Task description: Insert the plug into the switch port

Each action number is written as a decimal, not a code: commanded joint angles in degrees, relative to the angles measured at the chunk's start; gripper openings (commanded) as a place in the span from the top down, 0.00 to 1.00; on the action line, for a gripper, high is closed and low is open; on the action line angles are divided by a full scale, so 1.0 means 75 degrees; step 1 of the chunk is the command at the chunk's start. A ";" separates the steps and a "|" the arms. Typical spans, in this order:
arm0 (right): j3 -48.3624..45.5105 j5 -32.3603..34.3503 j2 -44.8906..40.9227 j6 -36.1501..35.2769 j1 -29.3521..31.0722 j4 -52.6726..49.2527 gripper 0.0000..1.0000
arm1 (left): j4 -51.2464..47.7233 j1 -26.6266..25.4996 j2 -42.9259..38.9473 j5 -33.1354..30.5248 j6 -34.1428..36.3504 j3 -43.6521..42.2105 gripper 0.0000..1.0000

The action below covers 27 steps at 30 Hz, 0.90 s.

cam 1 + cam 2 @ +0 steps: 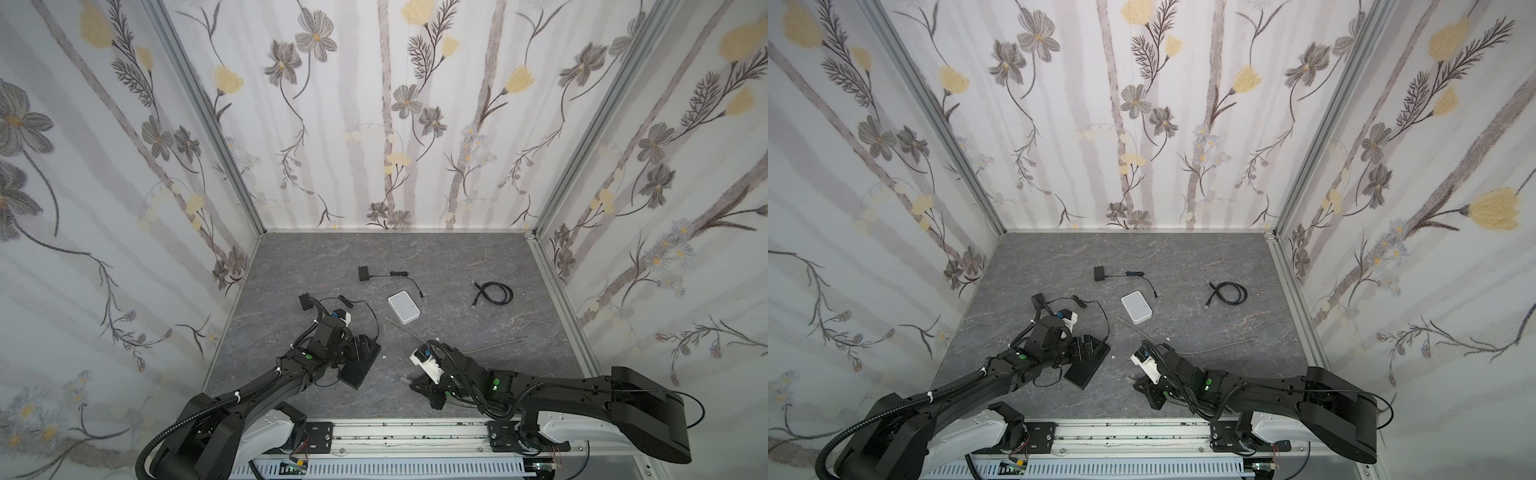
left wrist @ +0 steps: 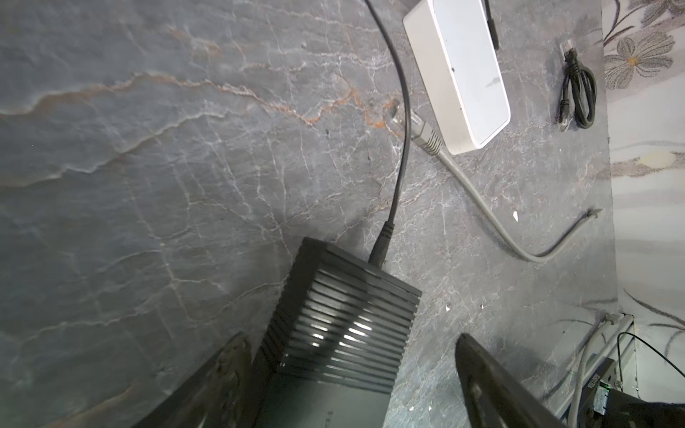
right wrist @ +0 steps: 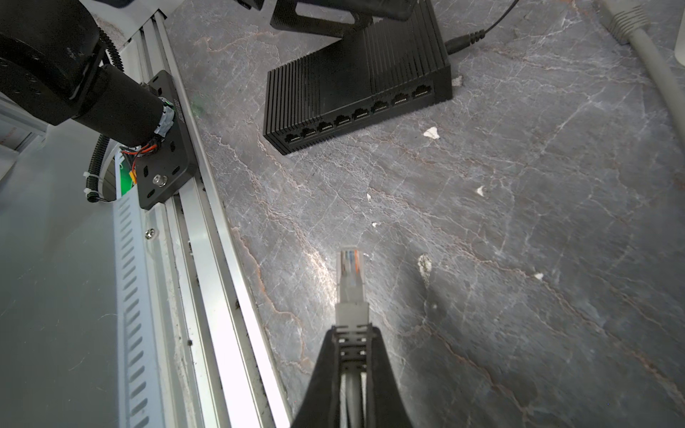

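We find the left pincer [image 2: 350, 339] open. Its fingers [image 2: 222, 370] straddle the black switch [image 1: 358, 371], and one finger stands clearly apart from the casing. The switch lies flat on the table [image 1: 478, 257], and its port row [image 3: 356, 113] faces the right arm. Behind it sits a white box [image 1: 404, 306]. To the right, the right pincer [image 3: 350, 331] is clamped on the grey boot of the plug [image 3: 349, 272], which points toward the ports, well apart from them. A coiled black cable [image 1: 494, 293] lies farthest right.
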 commanded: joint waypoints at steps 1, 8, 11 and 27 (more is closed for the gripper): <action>0.0187 -0.0122 0.0188 -0.0081 0.0018 0.0424 1.00 | 0.0784 -0.0013 -0.0008 0.0229 -0.0324 -0.0215 0.13; 0.0408 -0.0234 0.0577 -0.0081 0.0078 0.0549 1.00 | 0.1025 -0.0058 -0.0023 0.0394 -0.0394 -0.0377 0.14; 0.0411 -0.0208 0.0642 -0.0040 0.0127 0.0607 1.00 | 0.1511 -0.0116 0.0111 0.0562 -0.0613 -0.0534 0.15; 0.0865 0.0121 0.1201 -0.0019 0.0232 0.0323 1.00 | 0.2091 -0.1233 0.0476 -0.0161 -0.1395 -0.0494 0.15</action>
